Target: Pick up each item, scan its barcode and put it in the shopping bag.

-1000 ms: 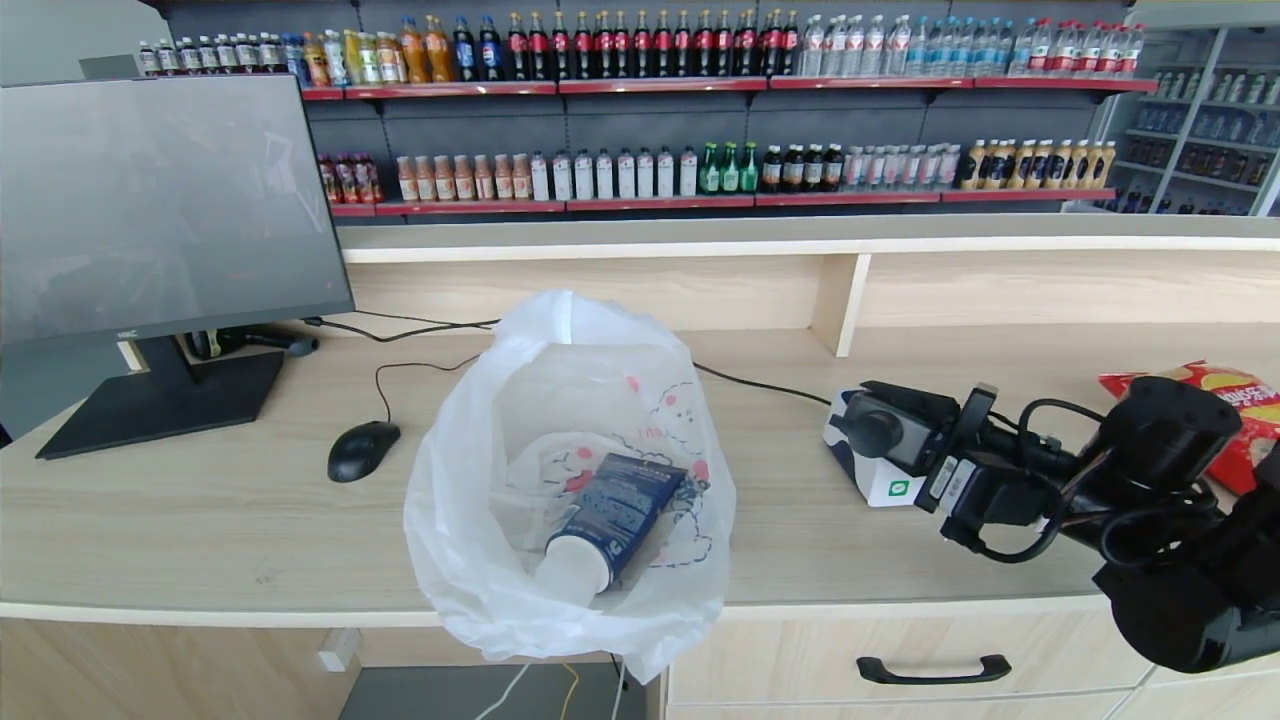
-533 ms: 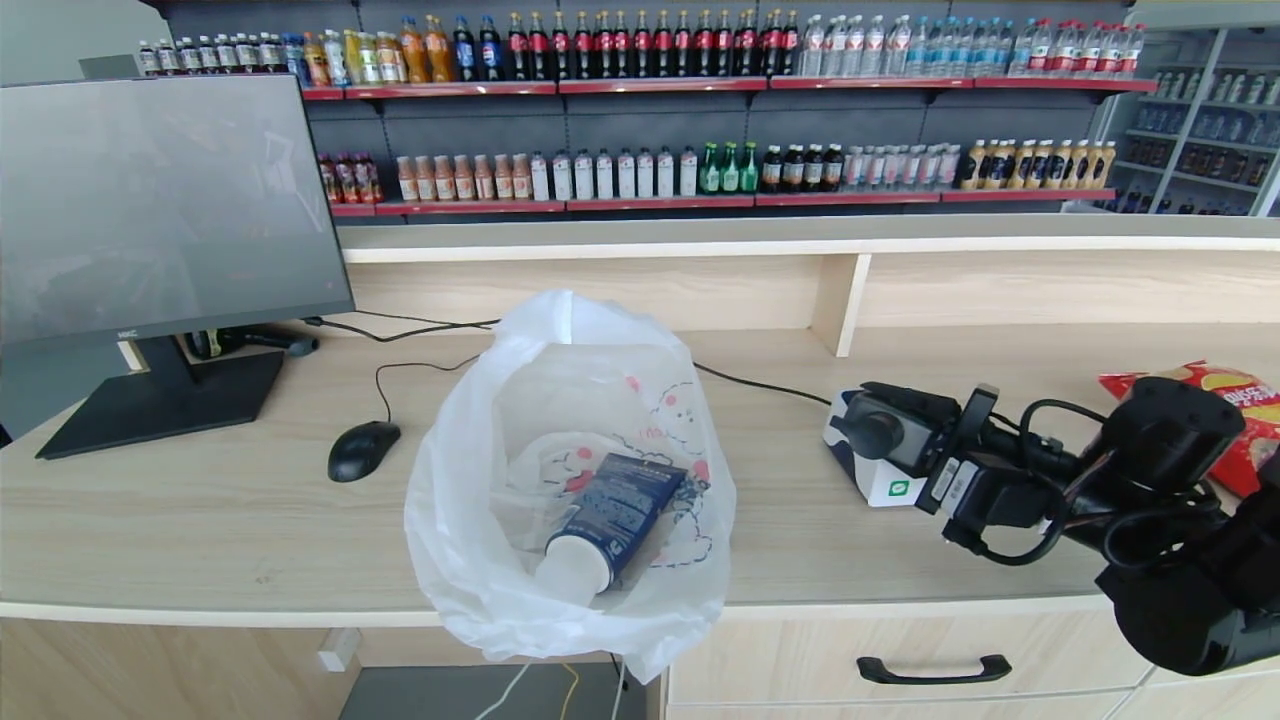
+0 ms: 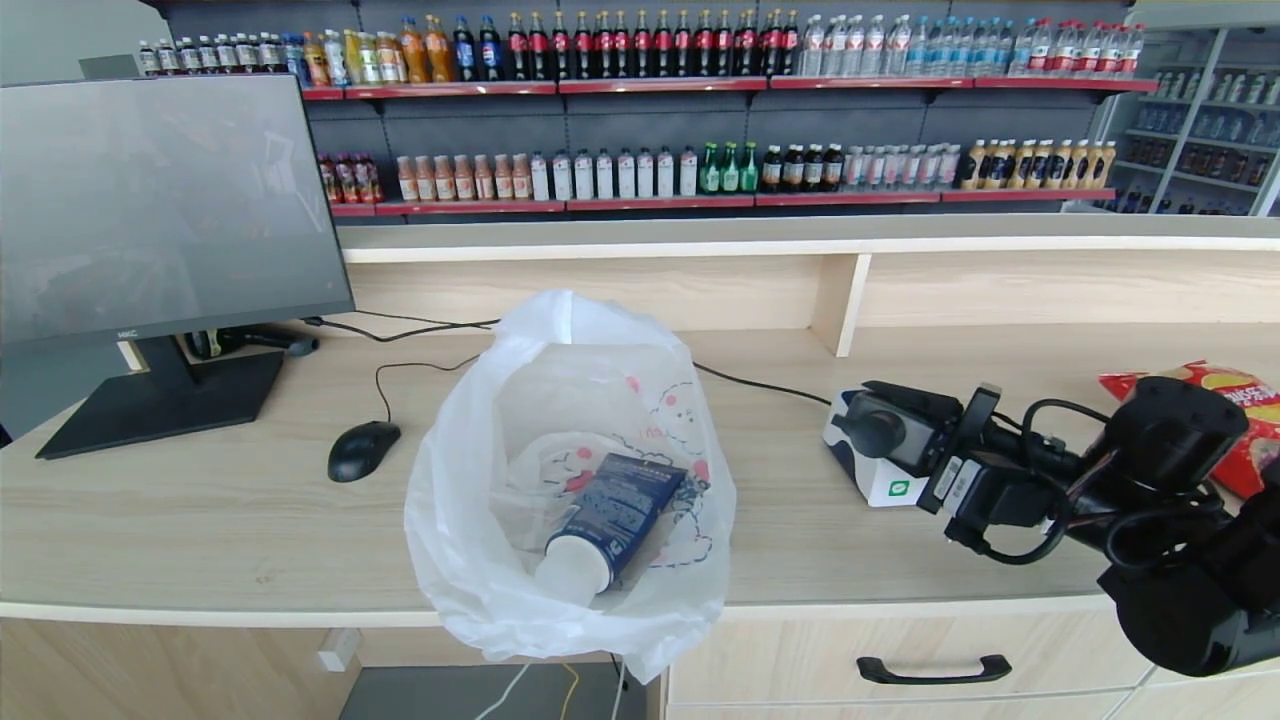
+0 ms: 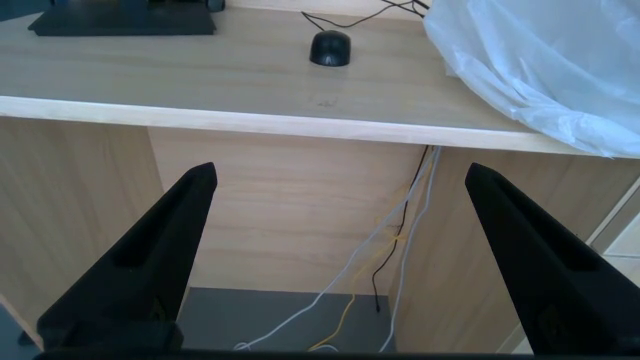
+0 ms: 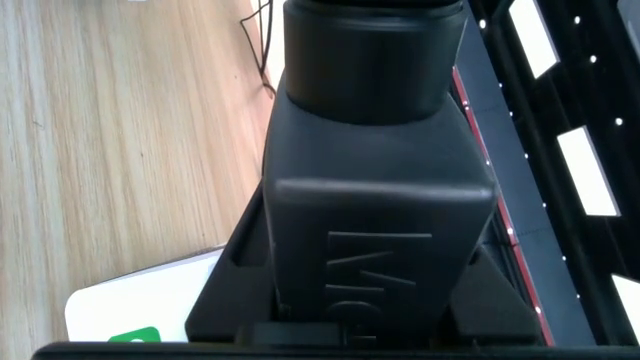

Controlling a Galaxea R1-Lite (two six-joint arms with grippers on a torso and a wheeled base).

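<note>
Black scanner [image 3: 876, 430] is gripped in my right end effector [image 3: 905, 442] over the wooden bench [image 3: 200, 520]; left end effector [image 4: 340, 175] hangs open in front of its edge.

Shop: stocked drink shelves [image 3: 640, 90], checkout counter [image 3: 200, 520].

I see a dark monitor [image 3: 160, 200] standing at the left of the wooden counter [image 3: 200, 530], a black mouse [image 3: 363, 450] near it, bottle-filled shelves [image 3: 640, 90] behind, and a drawer handle [image 3: 935, 670] below the counter edge.
</note>
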